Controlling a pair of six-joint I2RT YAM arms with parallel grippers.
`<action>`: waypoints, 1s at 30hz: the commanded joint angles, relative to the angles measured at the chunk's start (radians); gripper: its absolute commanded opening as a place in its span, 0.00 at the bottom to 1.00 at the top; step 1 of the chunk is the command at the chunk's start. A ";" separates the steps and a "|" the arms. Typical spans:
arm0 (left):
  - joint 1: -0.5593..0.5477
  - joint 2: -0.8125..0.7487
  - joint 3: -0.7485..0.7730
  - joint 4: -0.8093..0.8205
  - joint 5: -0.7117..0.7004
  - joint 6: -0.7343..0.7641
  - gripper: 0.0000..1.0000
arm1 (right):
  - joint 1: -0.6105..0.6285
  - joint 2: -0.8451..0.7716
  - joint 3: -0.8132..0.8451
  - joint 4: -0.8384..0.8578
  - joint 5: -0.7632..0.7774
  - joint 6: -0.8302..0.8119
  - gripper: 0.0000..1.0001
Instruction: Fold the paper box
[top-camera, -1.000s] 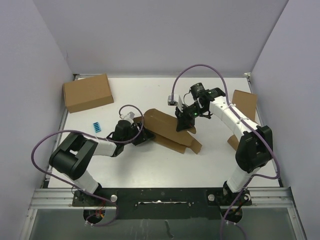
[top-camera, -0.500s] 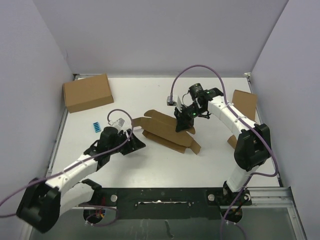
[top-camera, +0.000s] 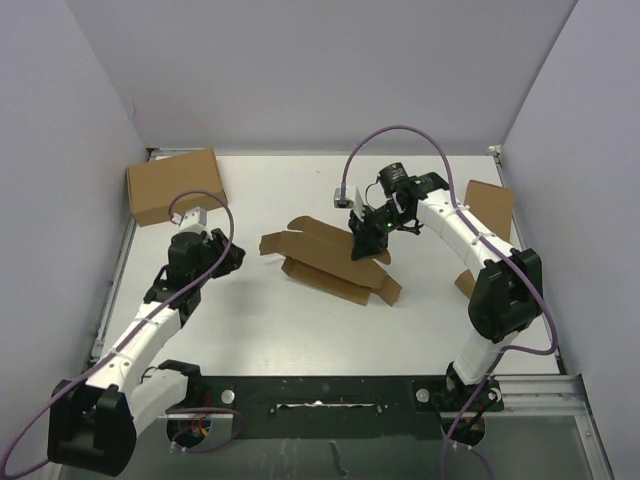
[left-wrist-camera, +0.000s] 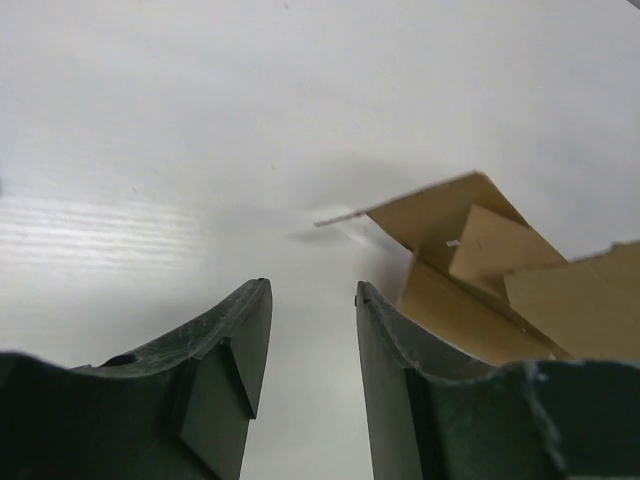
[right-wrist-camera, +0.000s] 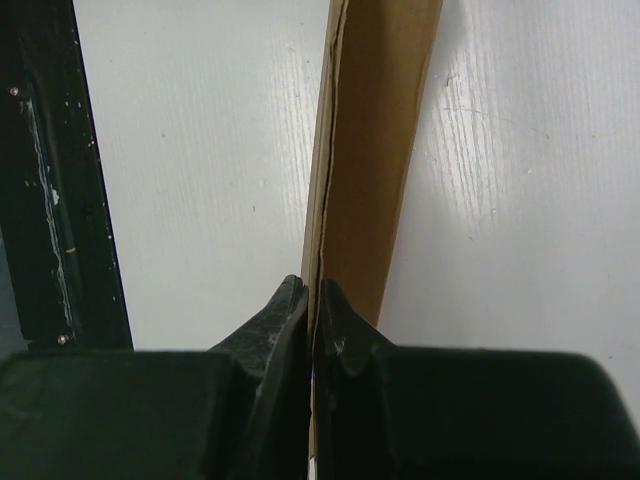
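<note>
On the table (top-camera: 300, 190), right pincer (right-wrist-camera: 312, 292) clamps paper box (top-camera: 325, 264); left pincer (left-wrist-camera: 313, 292) gapes.

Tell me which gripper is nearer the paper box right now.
Right. The right gripper is shut on a flap of the paper box. The left gripper is open, off to the box's left, not touching it.

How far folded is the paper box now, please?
Half-folded: the paper box lies with flaps splayed, unclosed; the right gripper pinches one panel.
</note>
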 joint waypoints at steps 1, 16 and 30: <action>0.069 0.118 0.036 0.304 -0.026 0.164 0.36 | -0.007 -0.043 0.033 0.000 -0.015 -0.023 0.00; 0.063 0.659 0.150 0.737 0.497 0.296 0.23 | -0.008 -0.058 0.039 -0.027 -0.015 -0.053 0.00; -0.003 0.468 -0.150 0.912 0.450 0.270 0.27 | -0.005 -0.016 0.165 -0.165 0.034 -0.180 0.00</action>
